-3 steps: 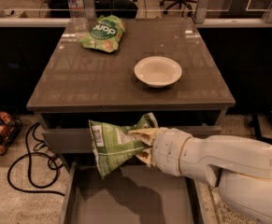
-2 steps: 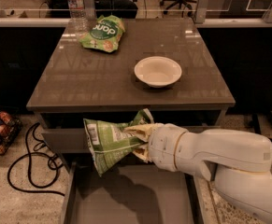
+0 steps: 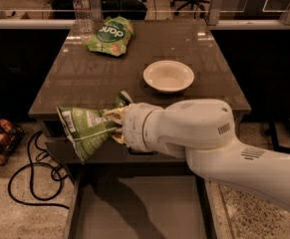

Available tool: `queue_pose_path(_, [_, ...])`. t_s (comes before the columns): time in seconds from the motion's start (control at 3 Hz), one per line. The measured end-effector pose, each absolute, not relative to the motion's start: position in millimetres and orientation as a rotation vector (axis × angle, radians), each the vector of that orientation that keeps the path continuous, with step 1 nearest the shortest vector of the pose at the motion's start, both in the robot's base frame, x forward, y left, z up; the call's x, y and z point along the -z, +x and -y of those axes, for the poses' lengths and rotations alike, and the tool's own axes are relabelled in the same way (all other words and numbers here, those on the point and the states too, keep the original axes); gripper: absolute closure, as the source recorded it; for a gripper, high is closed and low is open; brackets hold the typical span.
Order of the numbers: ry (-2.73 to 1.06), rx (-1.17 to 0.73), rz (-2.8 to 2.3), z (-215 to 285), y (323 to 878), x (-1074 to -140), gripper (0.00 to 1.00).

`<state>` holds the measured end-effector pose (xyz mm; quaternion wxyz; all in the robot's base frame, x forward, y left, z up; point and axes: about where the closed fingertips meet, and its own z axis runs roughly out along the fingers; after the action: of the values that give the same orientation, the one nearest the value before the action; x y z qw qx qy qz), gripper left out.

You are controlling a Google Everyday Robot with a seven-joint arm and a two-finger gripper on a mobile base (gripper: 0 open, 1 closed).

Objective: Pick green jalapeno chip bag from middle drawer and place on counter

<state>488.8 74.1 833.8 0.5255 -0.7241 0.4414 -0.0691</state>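
– Bottom of the frame?
– Open drawer (image 3: 139, 213), pulled out below the cabinet.
– Above it?
– At centre left, gripper (image 3: 118, 129), jaws clamped on the gathered end of the chip bag (image 3: 87, 128). Bag up in the air over the drawer, against the front edge of the counter (image 3: 84, 78).
– Farther back?
– White bowl (image 3: 168, 76) at upper centre; brighter green bag (image 3: 110, 34) and bottle (image 3: 82, 6) at upper left.

The glossy grey-brown counter (image 3: 79, 78) carries a white bowl (image 3: 168, 76) right of centre, a bright green bag (image 3: 110, 34) near its far edge and a clear bottle (image 3: 82, 9) at the far left corner. The gripper (image 3: 115, 128) hangs before its near edge, clamping the green jalapeno chip bag (image 3: 84, 131).
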Motion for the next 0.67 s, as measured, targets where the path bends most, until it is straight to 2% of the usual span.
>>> queue_pose_path(0.33, [-1.768, 0.179, -1.152, -84.2, 536.2, -805.2, 1.0])
queue_pose_path(0.67, [-1.768, 0.179, -1.152, -84.2, 536.2, -805.2, 1.0])
